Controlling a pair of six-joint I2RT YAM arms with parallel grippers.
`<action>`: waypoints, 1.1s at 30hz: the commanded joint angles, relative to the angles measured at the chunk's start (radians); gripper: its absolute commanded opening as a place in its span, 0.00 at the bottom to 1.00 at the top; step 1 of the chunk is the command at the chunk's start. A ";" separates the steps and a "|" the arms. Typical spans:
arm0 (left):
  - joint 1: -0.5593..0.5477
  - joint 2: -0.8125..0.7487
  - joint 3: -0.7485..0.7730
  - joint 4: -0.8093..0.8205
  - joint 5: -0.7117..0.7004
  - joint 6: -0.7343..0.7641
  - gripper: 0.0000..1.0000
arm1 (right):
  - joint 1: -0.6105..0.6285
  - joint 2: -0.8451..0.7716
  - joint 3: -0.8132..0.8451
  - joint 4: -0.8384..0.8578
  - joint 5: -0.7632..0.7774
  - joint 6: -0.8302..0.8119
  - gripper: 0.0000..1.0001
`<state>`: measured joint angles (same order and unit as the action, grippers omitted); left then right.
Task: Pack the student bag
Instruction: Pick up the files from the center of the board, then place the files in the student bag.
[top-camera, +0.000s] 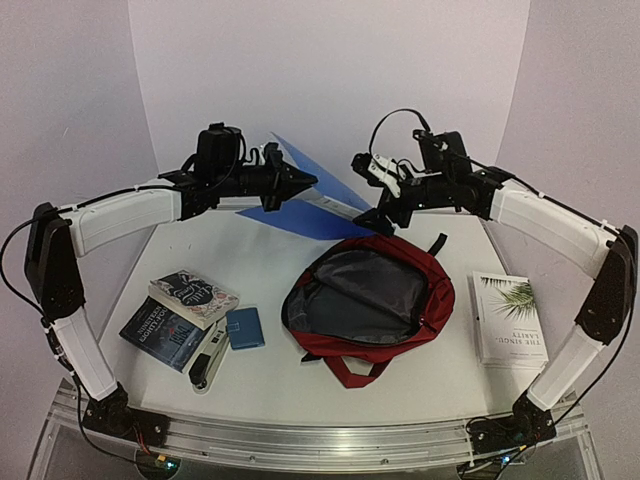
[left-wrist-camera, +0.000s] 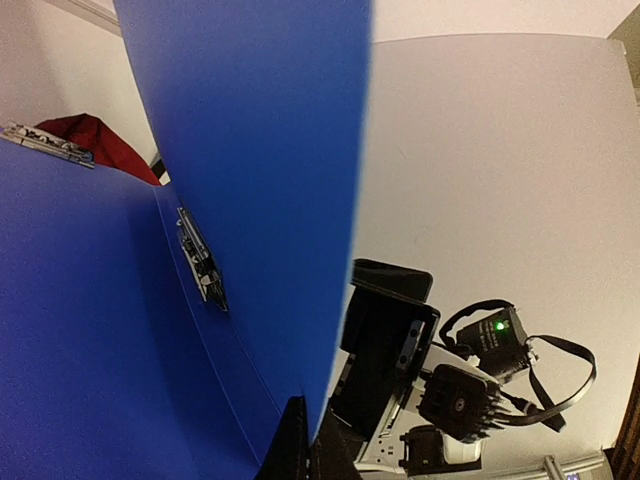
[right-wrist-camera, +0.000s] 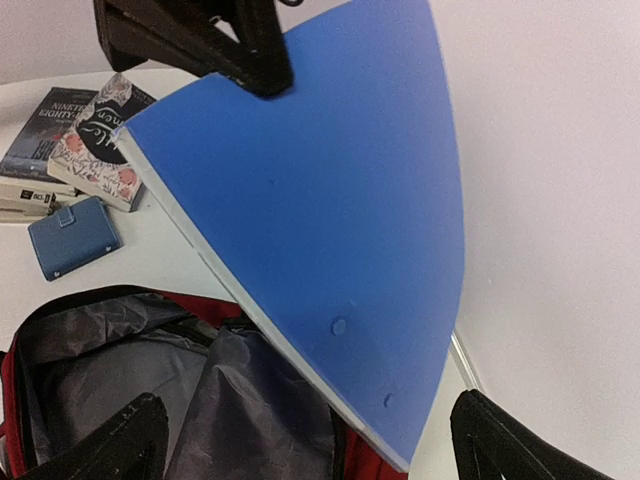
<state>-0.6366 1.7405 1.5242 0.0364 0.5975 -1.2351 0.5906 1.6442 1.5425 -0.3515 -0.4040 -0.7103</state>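
1. Top view: the dark red fabric backpack (top-camera: 437, 290) lies just right of the table's centre. It is unzipped, its grey lining is showing, and its straps point to the near edge.
2. Above the backpack's far rim, the left gripper (top-camera: 308, 183) is clamped on a thin blue plastic folder (top-camera: 300, 215) and holds it tilted in the air. The right gripper (top-camera: 372, 195) hangs just right of the folder with its fingers spread wide, holding nothing.
3. Left of the backpack, a floral-cover paperback (top-camera: 195, 297) overlaps a dark blue book (top-camera: 160, 332). Beside them are a small blue wallet (top-camera: 245, 327) and a black-and-white object (top-camera: 208, 365) too small to identify. A white book with a palm-leaf cover (top-camera: 508, 318) lies to the right.
4. Left wrist view: the folder (left-wrist-camera: 250, 150) fills the left half, with a metal clip (left-wrist-camera: 202, 265) on its inner spine. A red patch of the backpack (left-wrist-camera: 95, 135) shows beyond it.
5. Right wrist view: the left gripper (right-wrist-camera: 262, 75) pinches the folder's (right-wrist-camera: 320, 200) far corner. The folder slants over the open backpack (right-wrist-camera: 100, 350), and the right gripper's (right-wrist-camera: 300, 440) fingertips stand far apart at the near edge.
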 joint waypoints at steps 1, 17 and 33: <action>-0.009 -0.005 0.054 0.114 0.072 -0.006 0.00 | 0.036 0.026 -0.008 0.032 0.046 -0.100 0.98; -0.009 0.012 0.058 0.171 0.201 -0.035 0.00 | 0.063 0.036 -0.041 0.149 0.172 -0.130 0.47; 0.030 -0.056 0.164 -0.010 0.108 0.116 0.64 | 0.063 -0.137 -0.069 0.094 0.072 0.011 0.00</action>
<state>-0.6377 1.7680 1.6281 0.0984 0.7517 -1.2295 0.6483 1.6126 1.4695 -0.2692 -0.2703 -0.7829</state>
